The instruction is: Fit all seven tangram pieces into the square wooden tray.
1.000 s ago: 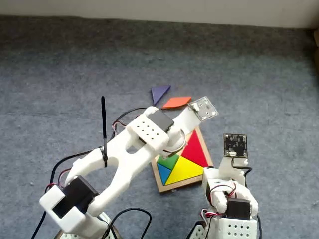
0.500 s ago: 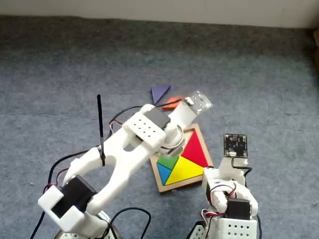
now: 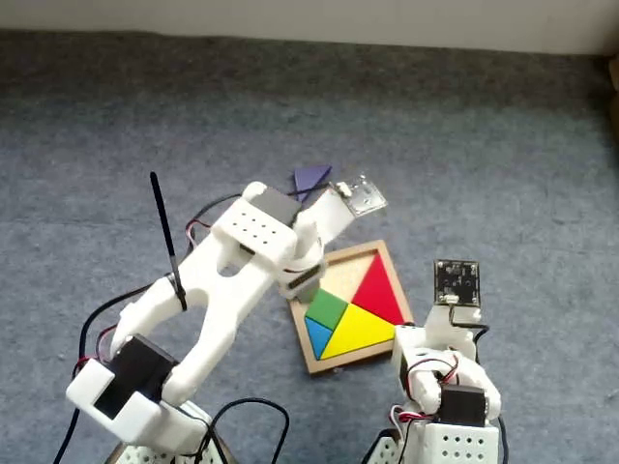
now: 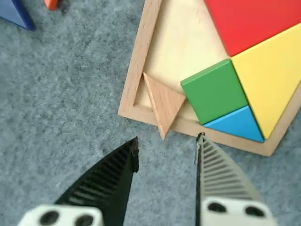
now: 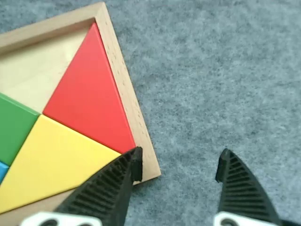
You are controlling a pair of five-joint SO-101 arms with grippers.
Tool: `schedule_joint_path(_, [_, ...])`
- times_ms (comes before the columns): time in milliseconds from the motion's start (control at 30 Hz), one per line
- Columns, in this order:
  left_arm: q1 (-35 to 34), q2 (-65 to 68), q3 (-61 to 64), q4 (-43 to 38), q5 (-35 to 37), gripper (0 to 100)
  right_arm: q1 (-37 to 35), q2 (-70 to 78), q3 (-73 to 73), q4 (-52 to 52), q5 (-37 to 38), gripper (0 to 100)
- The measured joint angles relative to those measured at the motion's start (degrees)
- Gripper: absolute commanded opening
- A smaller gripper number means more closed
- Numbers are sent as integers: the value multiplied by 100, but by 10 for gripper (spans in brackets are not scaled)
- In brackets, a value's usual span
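Left arm [image 3: 253, 232] was over the tray [image 4: 140, 52], its fingers [image 4: 113, 169] released (right's too); the wooden triangle [image 4: 162, 103] sat cocked on the rim.

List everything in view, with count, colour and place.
wooden tray: one, light wood, on the carpet.
red triangle: one, in the tray.
yellow triangle: one, in the tray.
green square: one, in the tray.
blue triangle: one, in the tray.
wood-coloured triangle: one, tip over the tray's rim.
purple triangle: one, on the carpet.
orange piece: one, on the carpet.
carpet: one, grey.
left arm: one, white, over the tray, black jaws open.
right arm: one, white, beside the tray, black jaws open.
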Motion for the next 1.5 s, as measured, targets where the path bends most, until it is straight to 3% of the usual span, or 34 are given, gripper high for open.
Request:
schedule_joint_path(133, [-527, 0, 0, 62, -642, 206, 0, 0, 0, 0, 0, 252])
schedule_joint_path(300, [-853, -9, 149, 62, -826, 206, 0, 0, 0, 0, 0, 252])
schedule_joint_path(667, [-818, -9, 1407, -1486, -844, 206, 0, 0, 0, 0, 0, 252])
schedule_joint_path(1167, [79, -9, 949, -1600, -158, 206, 0, 0, 0, 0, 0, 252])
schedule_joint_path(1500, [114, -9, 369, -1600, -141, 206, 0, 0, 0, 0, 0, 252])
